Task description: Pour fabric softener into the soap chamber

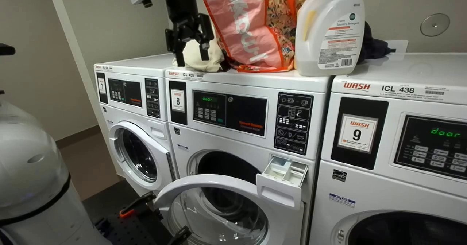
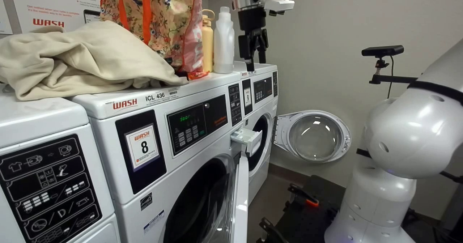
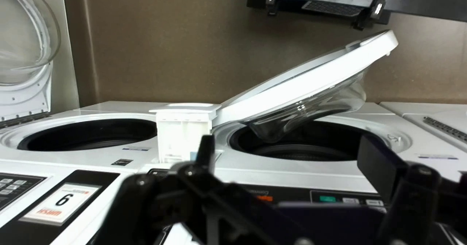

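The laundry detergent is a large whitish jug (image 1: 341,22) with a built-in handle and a red-and-white label. It stands upright on the washer tops and also shows in an exterior view (image 2: 224,44). It is out of the wrist view. The soap chamber (image 1: 286,174) is a white divided drawer, pulled out of washer 8. It also shows in an exterior view (image 2: 247,138) and in the wrist view (image 3: 186,128). My gripper (image 1: 192,55), also in an exterior view (image 2: 256,63), points down in the air, apart from the jug. In the wrist view its fingers (image 3: 286,146) are wide apart with nothing between them.
An orange patterned bag (image 1: 251,30), a yellow-orange bottle (image 2: 207,46) and cream cloth (image 2: 79,58) sit on the washers beside the jug. Washer 8's round door (image 1: 215,181) hangs open below the drawer. Another round door (image 2: 314,136) stands open by the wall.
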